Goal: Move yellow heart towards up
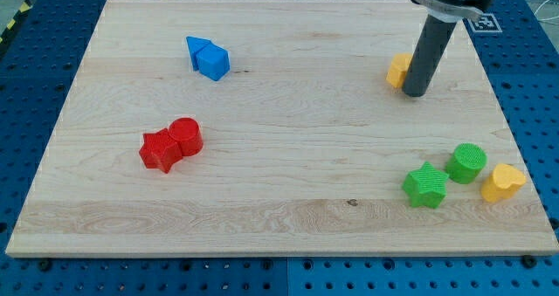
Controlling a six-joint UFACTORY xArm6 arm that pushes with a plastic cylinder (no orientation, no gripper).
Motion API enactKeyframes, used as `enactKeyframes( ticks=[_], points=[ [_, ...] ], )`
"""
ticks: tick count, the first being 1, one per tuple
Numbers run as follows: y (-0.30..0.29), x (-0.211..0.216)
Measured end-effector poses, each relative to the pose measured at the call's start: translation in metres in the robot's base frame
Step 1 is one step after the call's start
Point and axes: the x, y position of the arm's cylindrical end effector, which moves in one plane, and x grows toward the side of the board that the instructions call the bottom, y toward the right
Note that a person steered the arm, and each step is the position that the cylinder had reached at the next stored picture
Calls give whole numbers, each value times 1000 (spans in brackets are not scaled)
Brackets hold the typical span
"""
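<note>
The yellow heart (502, 182) lies near the view's bottom right corner of the wooden board (288, 217), just right of a green cylinder (467, 162). My tip (416, 94) stands far above it, at the view's upper right, touching the right side of another yellow block (398, 71). That block is partly hidden by the rod, so its shape cannot be made out. The tip is well apart from the heart.
A green star (425, 185) lies left of the green cylinder. A blue triangle (197, 48) and a blue block (213, 62) touch at the upper left. A red star-like block (159, 151) and a red cylinder (185, 136) touch at the left.
</note>
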Motion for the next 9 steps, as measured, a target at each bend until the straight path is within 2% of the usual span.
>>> enactKeyframes(
  ticks=[2, 3, 4, 6, 7, 8, 9],
  points=[
    [2, -21],
    [36, -20],
    [100, 5],
    [117, 143],
    [117, 193],
    [109, 220],
    [92, 216]
  ],
)
